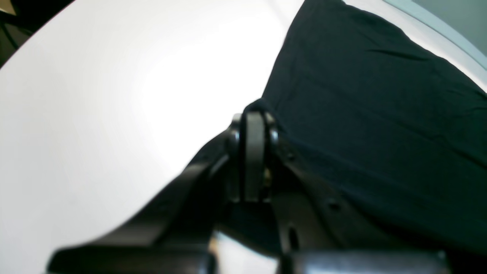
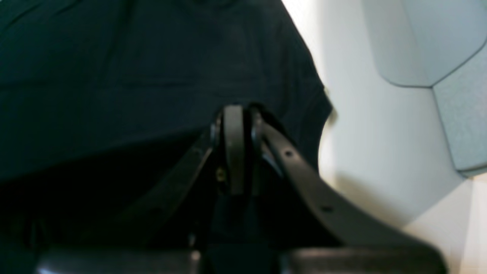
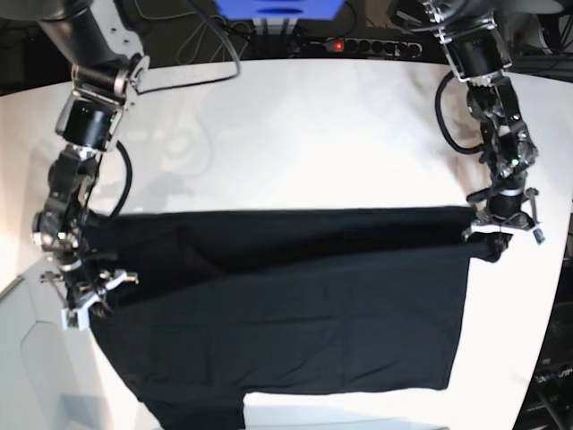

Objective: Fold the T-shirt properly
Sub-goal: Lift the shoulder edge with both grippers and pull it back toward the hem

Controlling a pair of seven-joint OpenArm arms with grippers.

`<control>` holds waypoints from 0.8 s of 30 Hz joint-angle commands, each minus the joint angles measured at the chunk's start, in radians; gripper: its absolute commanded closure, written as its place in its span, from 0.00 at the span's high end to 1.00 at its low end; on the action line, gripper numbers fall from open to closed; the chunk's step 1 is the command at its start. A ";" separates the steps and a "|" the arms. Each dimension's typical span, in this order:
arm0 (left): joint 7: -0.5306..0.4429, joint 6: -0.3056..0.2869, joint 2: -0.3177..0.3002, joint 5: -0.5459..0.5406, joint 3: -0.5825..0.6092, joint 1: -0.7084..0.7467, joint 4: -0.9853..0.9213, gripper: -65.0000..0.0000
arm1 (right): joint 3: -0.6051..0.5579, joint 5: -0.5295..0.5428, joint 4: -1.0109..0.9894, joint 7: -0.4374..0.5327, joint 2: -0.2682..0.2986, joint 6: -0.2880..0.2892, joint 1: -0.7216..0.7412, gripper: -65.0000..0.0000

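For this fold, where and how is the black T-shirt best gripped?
Probably by two spots on the raised edge of the black T-shirt, from above, jaws astride the cloth. The left gripper and right gripper are shut on it there, well apart, and the fabric spans between them in a lifted band, so a wide two-point hold should limit sagging.

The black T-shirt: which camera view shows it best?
The base view, since it takes in most of the T-shirt and both grippers pinching it, though the lower edge of the picture cuts it off. The left wrist view shows one part, near the left gripper; the right wrist view shows another, near the right gripper.
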 commanded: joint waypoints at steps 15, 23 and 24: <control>-0.031 0.000 -0.019 -0.001 -0.002 -0.112 -0.083 0.00 | -0.043 0.010 -0.145 0.147 0.028 -0.001 0.088 0.00; -0.031 0.000 -0.014 -0.001 -0.001 -0.169 -0.126 0.01 | -0.043 0.010 -0.145 0.147 0.027 -0.001 0.088 0.00; -0.031 0.000 -0.013 -0.001 -0.001 -0.177 -0.143 0.01 | -0.043 0.010 -0.145 0.147 0.027 -0.001 0.088 0.00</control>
